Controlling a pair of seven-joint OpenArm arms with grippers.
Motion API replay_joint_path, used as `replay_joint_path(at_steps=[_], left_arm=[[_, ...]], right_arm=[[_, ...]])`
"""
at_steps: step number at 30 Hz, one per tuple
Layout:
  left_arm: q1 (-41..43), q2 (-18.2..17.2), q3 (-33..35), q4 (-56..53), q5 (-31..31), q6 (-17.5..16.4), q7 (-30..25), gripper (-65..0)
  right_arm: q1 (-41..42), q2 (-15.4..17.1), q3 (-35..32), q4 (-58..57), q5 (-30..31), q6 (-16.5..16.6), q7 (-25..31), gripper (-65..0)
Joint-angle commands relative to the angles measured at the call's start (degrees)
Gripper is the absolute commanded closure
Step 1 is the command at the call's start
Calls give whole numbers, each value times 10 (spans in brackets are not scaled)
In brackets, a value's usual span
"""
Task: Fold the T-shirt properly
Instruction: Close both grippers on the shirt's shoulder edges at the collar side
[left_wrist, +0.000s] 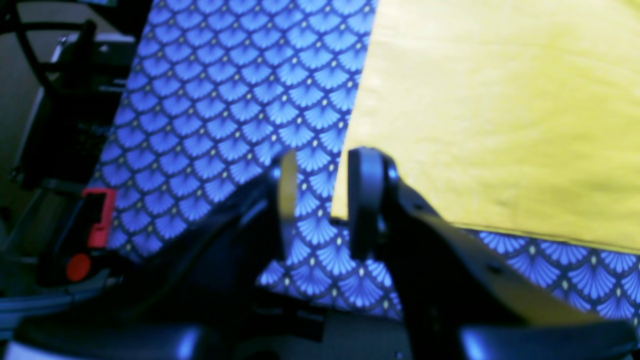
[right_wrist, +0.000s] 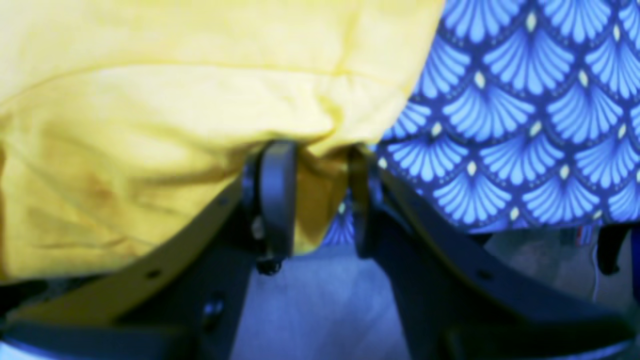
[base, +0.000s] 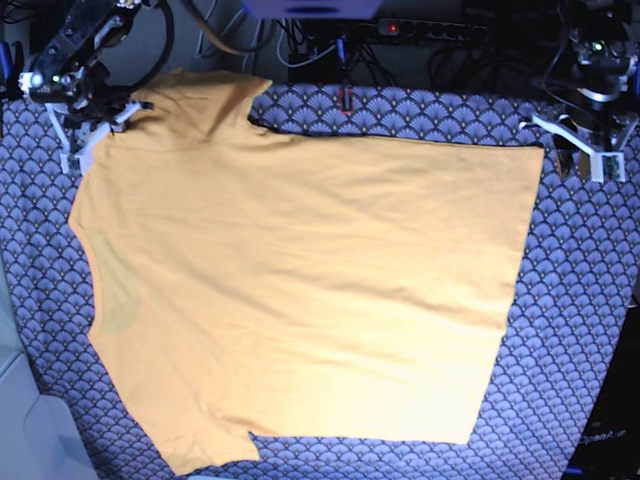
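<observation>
Left wrist view: the left hand (left_wrist: 320, 200) stands narrowly parted over the scallop-patterned cloth (left_wrist: 225, 100), gripping nothing; the T-shirt (left_wrist: 500, 115) corner lies just at its 1 o'clock.

Right wrist view: the right hand (right_wrist: 312, 195) is closed on a bunched edge of the T-shirt (right_wrist: 150, 125).

Base view: the T-shirt (base: 300, 290) lies spread flat across the worktop (base: 580, 330), right hand (base: 85, 125) at 10 o'clock, left hand (base: 585, 155) at 2 o'clock.

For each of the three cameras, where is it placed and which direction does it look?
Left wrist: behind the left gripper, facing a T-shirt corner on the patterned cloth; jaws apart, empty.
Right wrist: behind the right gripper, facing bunched shirt fabric between its jaws.
Base: overhead, looking down on the spread shirt, both arms at the far corners.
Shared: all views show shirt and cloth.
</observation>
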Motion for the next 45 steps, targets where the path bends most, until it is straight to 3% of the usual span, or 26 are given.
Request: replay_joint_path(at_steps=[1, 8, 15, 24, 30, 36, 45], left_arm=[[2, -5, -4, 8, 0, 1, -12, -173], [0, -5, -4, 8, 0, 1, -12, -173], [-4, -5, -4, 8, 0, 2, -12, -173], [-5, -4, -3, 8, 0, 2, -12, -176], [-19, -4, -2, -28, -6, 2, -12, -177], [-21, 19, -3, -67, -6, 1, -22, -281], [-27, 48, -3, -147, -6, 1, -85, -285]], right_arm=[[-4, -5, -2, -9, -4, 3, -24, -198], [-4, -6, -4, -8, -4, 3, -29, -177], [-7, -6, -6, -8, -4, 3, -29, 0], [-18, -6, -6, 91, -4, 3, -30, 0], [-19, -6, -6, 93, -4, 3, -30, 0], [-20, -6, -6, 93, -4, 3, -30, 0], [-20, -6, -7, 93, -5, 3, -30, 0]])
